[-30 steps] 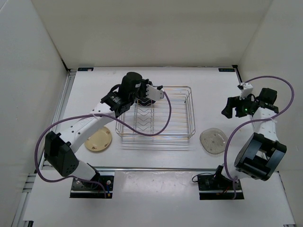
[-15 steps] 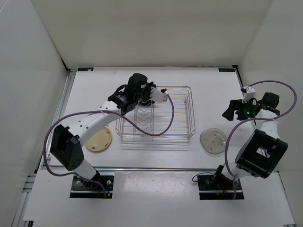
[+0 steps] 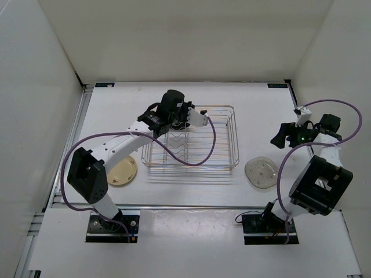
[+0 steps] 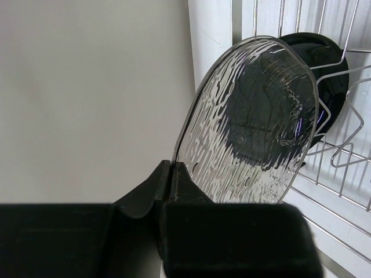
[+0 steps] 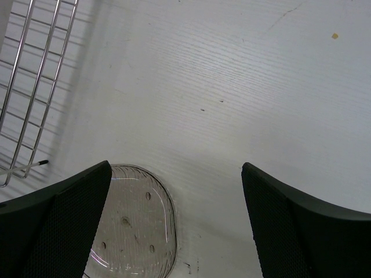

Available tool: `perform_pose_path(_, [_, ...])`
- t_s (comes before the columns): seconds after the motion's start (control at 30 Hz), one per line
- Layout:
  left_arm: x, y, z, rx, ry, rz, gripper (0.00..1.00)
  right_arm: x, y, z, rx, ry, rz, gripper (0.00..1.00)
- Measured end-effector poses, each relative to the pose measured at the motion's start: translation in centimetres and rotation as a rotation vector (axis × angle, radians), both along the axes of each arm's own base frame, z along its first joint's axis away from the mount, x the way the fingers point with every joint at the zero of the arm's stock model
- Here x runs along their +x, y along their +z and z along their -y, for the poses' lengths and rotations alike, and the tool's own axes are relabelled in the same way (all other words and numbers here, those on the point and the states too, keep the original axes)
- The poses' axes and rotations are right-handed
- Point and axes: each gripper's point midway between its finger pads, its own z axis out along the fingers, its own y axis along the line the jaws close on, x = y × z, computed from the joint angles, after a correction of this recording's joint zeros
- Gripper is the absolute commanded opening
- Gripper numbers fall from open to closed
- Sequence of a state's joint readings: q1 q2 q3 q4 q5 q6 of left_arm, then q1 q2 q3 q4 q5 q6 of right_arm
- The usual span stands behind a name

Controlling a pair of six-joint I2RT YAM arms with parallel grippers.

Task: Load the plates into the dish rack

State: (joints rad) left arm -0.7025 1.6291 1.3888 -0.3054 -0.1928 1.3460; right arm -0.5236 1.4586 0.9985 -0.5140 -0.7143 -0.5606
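Four plates show in all. One clear ribbed plate [image 4: 249,121] stands on edge, pinched at its lower rim by the left gripper [image 4: 172,176], whose jaws are clamped tight on it. Just past it, straight ahead of the gripper, the black plate [image 4: 327,55] stands upright among the prongs of the dish rack [image 4: 348,174], partly seen through the clear one. Whether the held plate touches the wires I cannot tell. Well behind this gripper, back along its arm, the cream plate [image 3: 120,171] lies flat on the table [image 3: 255,104], outside the rack's near left corner. The right gripper [image 5: 175,168] hovers with jaws spread wide and nothing between them. Below it, towards its left finger, the second clear plate [image 5: 130,231] lies flat on the table, near the rack's corner.
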Motion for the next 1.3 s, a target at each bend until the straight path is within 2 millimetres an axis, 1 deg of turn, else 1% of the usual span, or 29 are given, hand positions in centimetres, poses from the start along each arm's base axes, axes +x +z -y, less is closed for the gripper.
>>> perform_pose_path(0.1, [0.2,0.0,0.2,0.006,-0.005,0.002,0.1,0.0,-0.5,0.0,0.008,0.0,-0.014,0.96])
perform_pose_path(0.33, [1.1,1.2,0.6,-0.006,-0.011,0.029,0.1,0.0,-1.0,0.0,0.015,0.0,-0.026,0.97])
perform_pose_path(0.73, [1.8,0.9,-0.1,-0.008,-0.001,0.027,0.1,0.2,-1.1,0.2,0.019,-0.002,-0.02,0.98])
perform_pose_path(0.87, [2.0,0.4,0.1,-0.009,0.001,0.019,0.1,0.2,-1.0,0.3,0.022,-0.004,-0.018,0.98])
perform_pose_path(1.1, [2.0,-1.2,0.4,-0.001,-0.011,-0.013,0.1,0.2,-1.0,0.2,0.028,-0.001,-0.015,0.99])
perform_pose_path(1.3, [2.1,-2.2,0.2,-0.004,-0.003,-0.034,0.1,0.2,-0.9,0.3,0.034,-0.005,-0.011,0.99])
